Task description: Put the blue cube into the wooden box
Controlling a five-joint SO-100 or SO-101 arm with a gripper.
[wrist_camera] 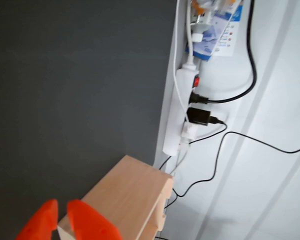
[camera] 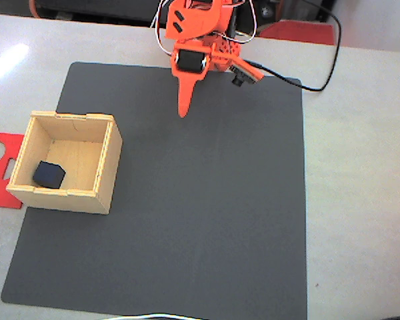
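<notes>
Fixed view first: a dark grey mat (camera: 207, 200) covers most of the pale table (camera: 360, 200), spreading below and to both sides of the orange claw (camera: 183, 113), which hangs near the mat's top edge with its tip pointing down the picture. Its fingers lie close together with nothing between them, so the claw is clenched and empty. Well down and to the left of the claw sits the wooden box (camera: 67, 162), open-topped, on the mat's left margin. A flat red cutout (camera: 0, 157) lies on the table just beyond the box, farther left of the claw. The blue cube (camera: 49, 175) rests inside the box, on its floor in the near-left corner, well apart from the claw.

Wrist view: the two orange fingertips (wrist_camera: 87, 220) sit at the bottom edge, a narrow slit between them, with the box (wrist_camera: 130, 195) just to their right and a white power strip (wrist_camera: 182, 110) farther up and right.
</notes>
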